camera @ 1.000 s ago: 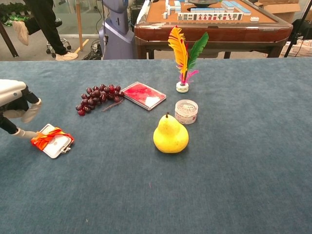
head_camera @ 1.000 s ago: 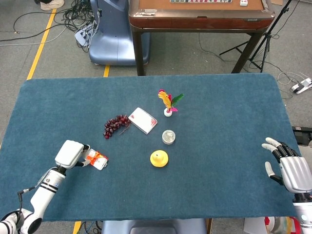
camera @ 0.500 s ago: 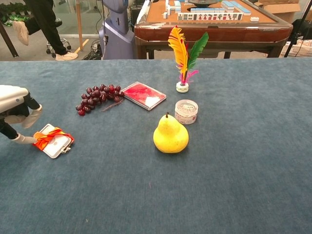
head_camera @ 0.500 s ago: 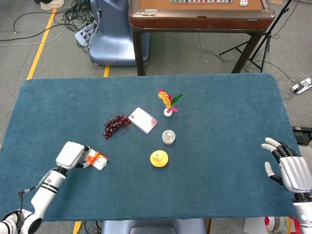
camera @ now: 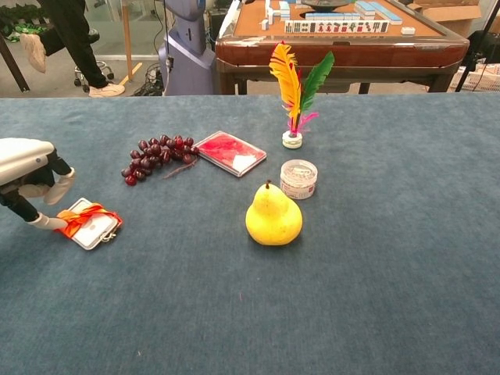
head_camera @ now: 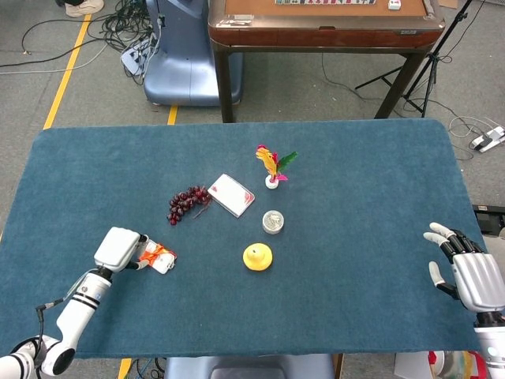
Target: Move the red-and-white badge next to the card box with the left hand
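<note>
The left hand (head_camera: pixel 118 249) sits at the lower left of the head view, fingers (camera: pixel 47 222) reaching forward to the badge – its forearm runs toward the bottom left corner. The right hand (head_camera: pixel 465 272) is at the lower right edge, fingers spread, holding nothing.

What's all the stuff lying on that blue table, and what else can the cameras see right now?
badge: one, white with an orange-red ribbon, near the table's left side, at the left hand's fingertips
grapes: one bunch, dark red, left of centre
card box: one, flat, red and white, just right of the grapes
shuttlecock: one, yellow, green and pink feathers on a white base, centre rear
small tin: one, round, silvery-white, in front of the shuttlecock
pear: one, yellow, centre front
table: one, blue cloth top
mahjong table: one, brown, behind
left hand: white, fingers touching the badge's edge
right hand: white and black, fingers spread, at the right edge
</note>
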`<state>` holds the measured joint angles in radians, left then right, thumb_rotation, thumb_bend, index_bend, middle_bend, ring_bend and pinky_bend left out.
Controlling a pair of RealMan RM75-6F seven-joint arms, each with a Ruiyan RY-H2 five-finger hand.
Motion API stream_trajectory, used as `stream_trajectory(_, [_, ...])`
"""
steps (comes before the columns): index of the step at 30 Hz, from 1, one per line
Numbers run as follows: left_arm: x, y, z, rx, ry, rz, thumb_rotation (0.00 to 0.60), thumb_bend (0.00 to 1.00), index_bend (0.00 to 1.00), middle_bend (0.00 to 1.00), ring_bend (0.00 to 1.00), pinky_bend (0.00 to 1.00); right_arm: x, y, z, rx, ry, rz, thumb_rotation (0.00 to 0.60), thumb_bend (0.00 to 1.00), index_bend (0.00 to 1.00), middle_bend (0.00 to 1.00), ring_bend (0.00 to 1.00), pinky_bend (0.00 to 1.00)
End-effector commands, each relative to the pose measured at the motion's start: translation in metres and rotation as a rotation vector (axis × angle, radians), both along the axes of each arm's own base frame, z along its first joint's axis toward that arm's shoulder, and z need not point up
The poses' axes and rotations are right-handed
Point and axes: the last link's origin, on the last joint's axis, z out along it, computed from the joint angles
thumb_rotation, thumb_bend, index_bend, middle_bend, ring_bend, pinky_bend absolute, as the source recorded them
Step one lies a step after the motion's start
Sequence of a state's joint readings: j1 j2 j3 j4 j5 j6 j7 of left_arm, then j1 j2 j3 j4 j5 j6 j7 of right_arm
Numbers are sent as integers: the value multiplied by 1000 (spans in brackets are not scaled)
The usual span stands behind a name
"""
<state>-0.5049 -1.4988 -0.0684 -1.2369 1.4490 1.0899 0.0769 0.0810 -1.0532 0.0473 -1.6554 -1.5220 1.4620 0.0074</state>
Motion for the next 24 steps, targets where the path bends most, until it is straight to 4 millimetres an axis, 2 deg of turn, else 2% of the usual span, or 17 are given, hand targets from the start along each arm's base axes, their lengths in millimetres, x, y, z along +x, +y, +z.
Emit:
stream_trajectory(1, [1,1,-1,3,0,-2,600,0,771,1000,995,1000,0,0,0,0,0,0,600,474,275,201,156,355])
stream_trajectory(9, [6,5,-5,2,5,-4,600,0,768,1000,995,1000,0,0,0,0,0,-1,600,474,275,201,155,355])
stream_trajectory(24, [31,12,-15,3,-24,-22,600,0,768,1000,995,1000,0,0,2,-4,-4,2,600,475,274,201,156,355])
